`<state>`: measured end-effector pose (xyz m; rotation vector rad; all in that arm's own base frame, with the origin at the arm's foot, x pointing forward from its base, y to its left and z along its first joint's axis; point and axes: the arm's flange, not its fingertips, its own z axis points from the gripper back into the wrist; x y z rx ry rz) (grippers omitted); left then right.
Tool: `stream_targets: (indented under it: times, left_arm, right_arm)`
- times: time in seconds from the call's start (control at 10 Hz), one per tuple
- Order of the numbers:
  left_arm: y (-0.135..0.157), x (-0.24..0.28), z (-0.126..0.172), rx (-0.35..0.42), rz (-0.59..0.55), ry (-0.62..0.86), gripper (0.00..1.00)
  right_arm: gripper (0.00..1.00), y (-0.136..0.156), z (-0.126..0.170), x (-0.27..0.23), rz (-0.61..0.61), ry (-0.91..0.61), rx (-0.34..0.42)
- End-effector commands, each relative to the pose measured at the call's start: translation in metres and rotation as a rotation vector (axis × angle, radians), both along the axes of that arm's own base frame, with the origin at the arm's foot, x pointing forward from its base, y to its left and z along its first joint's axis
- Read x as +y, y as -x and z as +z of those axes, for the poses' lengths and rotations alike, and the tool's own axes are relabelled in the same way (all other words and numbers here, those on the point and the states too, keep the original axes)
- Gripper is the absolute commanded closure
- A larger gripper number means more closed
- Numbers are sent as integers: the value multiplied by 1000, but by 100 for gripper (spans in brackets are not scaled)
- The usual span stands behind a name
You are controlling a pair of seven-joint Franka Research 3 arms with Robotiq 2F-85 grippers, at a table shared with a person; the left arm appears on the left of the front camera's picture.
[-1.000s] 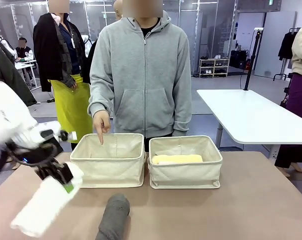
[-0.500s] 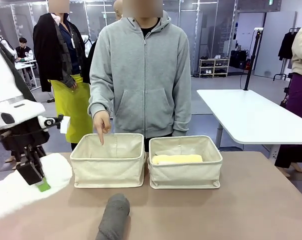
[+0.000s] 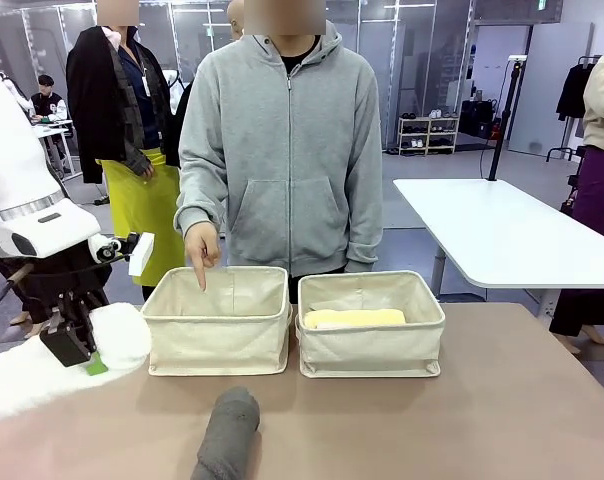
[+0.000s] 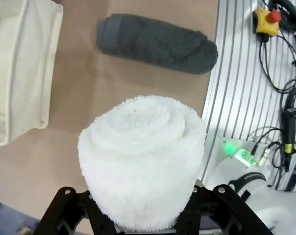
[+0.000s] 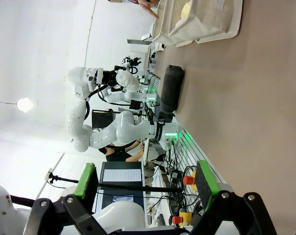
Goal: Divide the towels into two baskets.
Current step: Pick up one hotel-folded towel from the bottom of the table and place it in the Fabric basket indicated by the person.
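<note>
white towel is at the far left of the front view, clamped in the left gripper, whose fingers press into the roll from both sides; one end of the roll sits just beside the left basket while the rest runs towards the camera. in the left wrist view the white towel shows its spiral end between the black fingers of the left gripper, above the brown table. a person's hand hangs over the far rim of the left basket, index finger pointing down into it. the dark grey towel lies on the table in front of the left basket, at the near edge. the right basket stands just beside the left one and holds the pale yellow towel, lying lengthwise. the right gripper in its own wrist view stands wide apart with nothing between its green pads
</note>
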<state>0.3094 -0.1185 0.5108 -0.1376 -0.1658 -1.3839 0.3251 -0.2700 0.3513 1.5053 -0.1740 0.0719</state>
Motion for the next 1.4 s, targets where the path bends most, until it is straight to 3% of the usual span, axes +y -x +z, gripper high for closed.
stream_targets:
  times: [0.0,0.1,0.2,0.4,0.5,0.8,0.9,1.1,1.3]
  left_arm:
    - [1,1,4,-16,0,5,63]
    - [-15,-35,33,-142,-188,-90,63]
    - [-44,-78,50,-206,-315,-230,63]
    - [-111,-136,59,-204,-459,-360,63]
    - [-139,-148,59,-211,-481,-419,63]
    - [-212,-141,37,-165,-516,-328,63]
    - [-227,-134,28,-163,-528,-248,63]
    - [-249,-135,-3,-105,-480,-241,63]
    - [-265,-139,-29,-153,-459,-251,63]
  right_arm:
    - [0,2,2,0,4,-9,-21]
    - [0,2,2,0,4,-9,-21]
    - [0,2,2,0,4,-9,-21]
    - [0,2,2,0,4,-9,-21]
    - [0,2,2,0,4,-9,-21]
    - [0,2,2,0,4,-9,-21]
    - [0,2,2,0,4,-9,-21]
    - [0,2,2,0,4,-9,-21]
    - [0,2,2,0,4,-9,-21]
